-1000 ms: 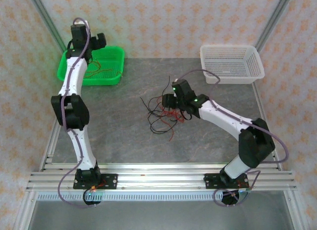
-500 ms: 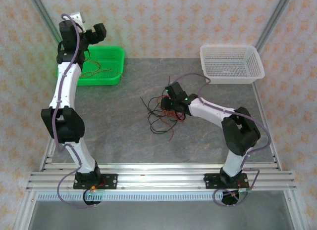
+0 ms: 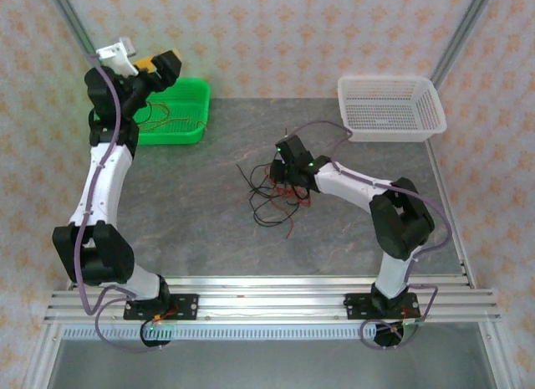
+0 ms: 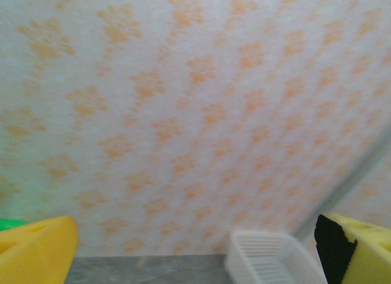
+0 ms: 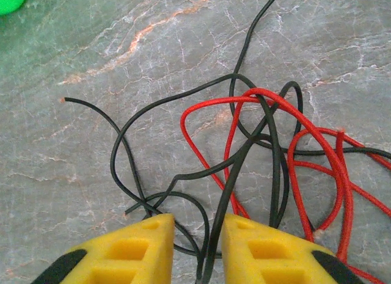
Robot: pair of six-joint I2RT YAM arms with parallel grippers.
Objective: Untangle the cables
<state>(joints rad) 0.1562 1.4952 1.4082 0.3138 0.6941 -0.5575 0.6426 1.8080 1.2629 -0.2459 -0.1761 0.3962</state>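
2 grippers: your right gripper [image 5: 197, 235] sits low over the tangle, jaws a narrow gap apart, with 1 black wire [image 5: 235, 174] running through the gap and not yet pinched. Your left gripper [image 4: 192, 235] is raised beside the green tray [image 3: 180, 138], spread wide and holding nothing.
Cables: the cables [image 3: 266, 203] lie in 1 loose tangle mid-table, well apart from both containers.
Step in hand: judged from the frames, this is taking hold of 1 black strand at the far side of the knot.
Grip advice: clamp only that black strand. A second black loop lies just beside the left finger [image 5: 143, 250], so check it stays outside the pads.
Pull advice: the strand crosses a red wire [image 5: 347, 186] further up, so lift slowly and draw away from the crossings. A fast tug would likely tighten the knot.
Left arm advice: bring it down to pin the red loops against the table [image 3: 184, 205] while the right one draws.
Wire colours: 2, red and black.
Strand count: cannot tell, too many overlaps. At least 1 free black end shows in the right wrist view.
Containers: 2, 1 green tray holding a few red strands and 1 white basket [image 3: 393, 130].
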